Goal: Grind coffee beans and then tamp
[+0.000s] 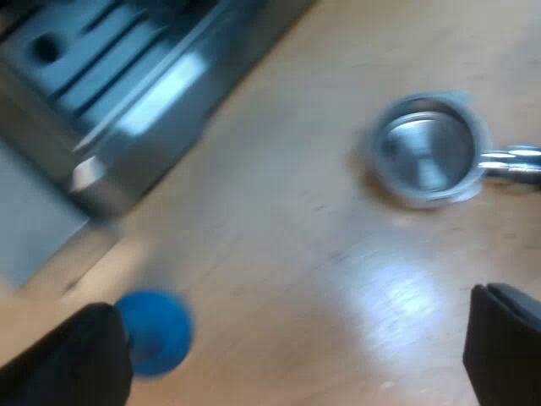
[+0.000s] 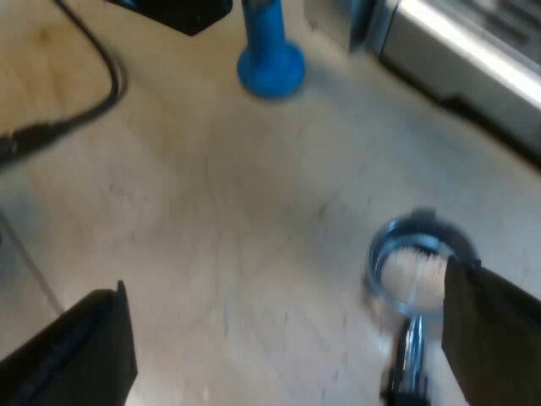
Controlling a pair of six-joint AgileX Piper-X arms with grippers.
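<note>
The metal holder (image 1: 427,150) lies loose on the wooden table, and its round basket shows bare shiny metal inside. Its neck (image 1: 511,162) sticks out sideways. A blue tamper (image 1: 152,331) stands upright on the table, close beside one finger (image 1: 68,359) of my left gripper (image 1: 287,364), which is open and holds nothing. My right gripper (image 2: 287,347) is open too, hovering over the table with the holder (image 2: 414,266) near one of its fingers (image 2: 494,338). The tamper (image 2: 269,51) stands farther off, with a dark part of the left arm (image 2: 169,13) beside it.
The espresso machine's steel base and slotted drip tray (image 1: 118,76) stand beyond the tamper, and its front edge (image 2: 473,59) runs past the holder. Bare wooden tabletop (image 1: 279,254) stretches between tamper and holder.
</note>
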